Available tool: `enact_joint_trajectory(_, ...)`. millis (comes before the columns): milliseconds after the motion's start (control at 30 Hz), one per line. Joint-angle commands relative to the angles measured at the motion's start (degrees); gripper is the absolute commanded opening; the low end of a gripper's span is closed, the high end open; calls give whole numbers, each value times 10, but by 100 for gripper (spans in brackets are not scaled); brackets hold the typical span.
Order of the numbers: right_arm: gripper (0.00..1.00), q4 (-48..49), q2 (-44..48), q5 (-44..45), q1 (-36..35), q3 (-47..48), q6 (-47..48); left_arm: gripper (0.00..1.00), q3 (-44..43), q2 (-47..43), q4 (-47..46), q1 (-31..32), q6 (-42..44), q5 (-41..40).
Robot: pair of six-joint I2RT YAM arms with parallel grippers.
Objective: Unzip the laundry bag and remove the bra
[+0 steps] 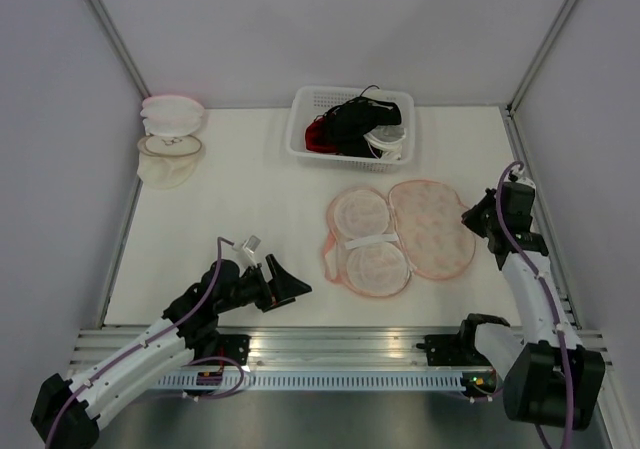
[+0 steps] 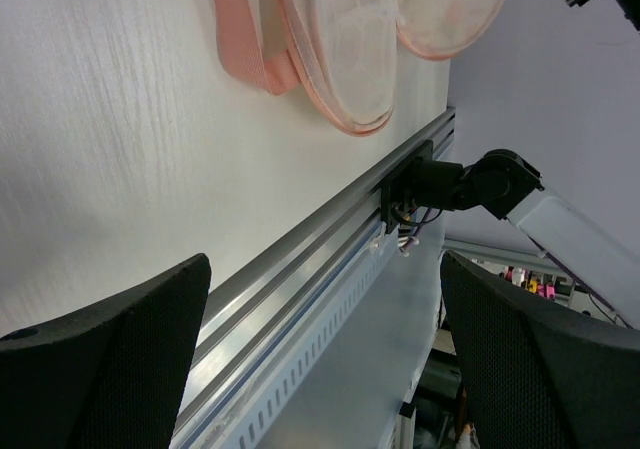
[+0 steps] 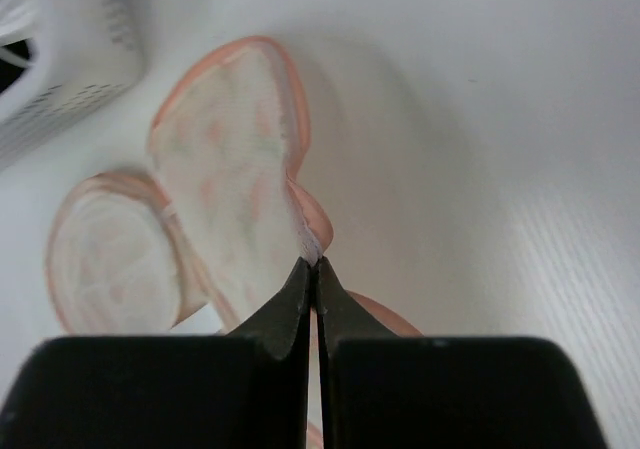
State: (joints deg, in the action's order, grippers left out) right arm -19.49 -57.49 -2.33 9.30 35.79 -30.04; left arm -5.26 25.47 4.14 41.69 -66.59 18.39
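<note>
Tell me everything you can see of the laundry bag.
The laundry bag lies unzipped and spread open like a clamshell on the white table, on the near side of the lattice basket. Soft beige fabric, faint floral print, pink edge trim. Its left half shows two pale rounds crossed by a white band. The right tool, shut, pinches the right half's rim.

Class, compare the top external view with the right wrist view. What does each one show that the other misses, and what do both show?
Only the top external view shows the left gripper, open and holding nothing. It also shows two pouches at the back left and dark clothes inside the white basket. Only the right wrist view shows, close up, the right gripper shut on the pink edge of the laundry bag. Both views show the laundry bag and the white basket.
</note>
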Motion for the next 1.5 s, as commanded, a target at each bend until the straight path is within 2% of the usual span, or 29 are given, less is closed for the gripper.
enact_joint_trajectory(0, 0, -20, 42, -101, -30, 41, 29, 98, -12, -5, -14, -2, -8, 10)
enact_joint_trajectory(67, 0, -18, 41, -172, -57, 63, 44, 98, -20, -8, -4, -2, -5, 8)
enact_joint_trajectory(133, 1, -19, 21, -199, -82, 90, 48, 98, -26, -14, 4, -2, -4, 3)
enact_joint_trajectory(167, 1, -13, 14, -216, -126, 96, 50, 98, -31, -17, 7, -2, -4, 2)
enact_joint_trajectory(233, 1, 0, -5, -213, -170, 113, 49, 98, -35, -28, 22, -2, -4, -9)
enact_joint_trajectory(267, 1, 13, -9, -234, -219, 114, 41, 98, -41, -33, 28, -2, -4, -12)
enact_joint_trajectory(400, 0, 130, -48, -316, -333, 97, -7, 98, -50, -58, 68, -2, -5, -30)
enact_joint_trajectory(467, 1, 177, -88, -327, -395, 99, -22, 98, -54, -73, 83, -2, -7, -42)
enact_joint_trajectory(500, 8, 189, -99, -347, -413, 100, -34, 99, -55, -79, 89, -2, -8, -44)
enact_joint_trajectory(533, 24, 216, -118, -357, -424, 99, -40, 99, -56, -84, 103, -2, -9, -48)
enact_joint_trajectory(567, 53, 222, -122, -358, -436, 98, -46, 99, -59, -94, 110, -2, -10, -52)
enact_joint_trajectory(633, 68, 256, -106, -359, -437, 83, -62, 99, -62, -102, 124, -2, -10, -58)
enact_joint_trajectory(700, 72, 251, -87, -334, -437, 87, -56, 99, -65, -111, 130, -2, -8, -63)
enact_joint_trajectory(767, 78, 228, -51, -271, -436, 89, -47, 100, -65, -115, 132, -2, -6, -64)
enact_joint_trajectory(900, 79, 123, -2, -153, -436, 118, -13, 100, -70, -111, 131, -2, 3, -67)
enact_joint_trajectory(1033, 80, 47, 76, -92, -437, 111, 7, 99, -84, -104, 125, -2, 34, -68)
enact_joint_trajectory(1067, 82, 43, 110, -76, -437, 102, 13, 100, -87, -104, 119, -2, 41, -69)
enact_joint_trajectory(1100, 97, 25, 127, -60, -437, 97, 13, 100, -90, -104, 116, -2, 50, -70)
enact_joint_trajectory(1300, 98, -87, 222, 45, -437, 86, 34, 100, -120, -104, 91, -3, 135, -58)
enact_joint_trajectory(1467, 98, -121, 270, 59, -437, 60, 32, 100, -156, -99, 85, -1, 196, -50)
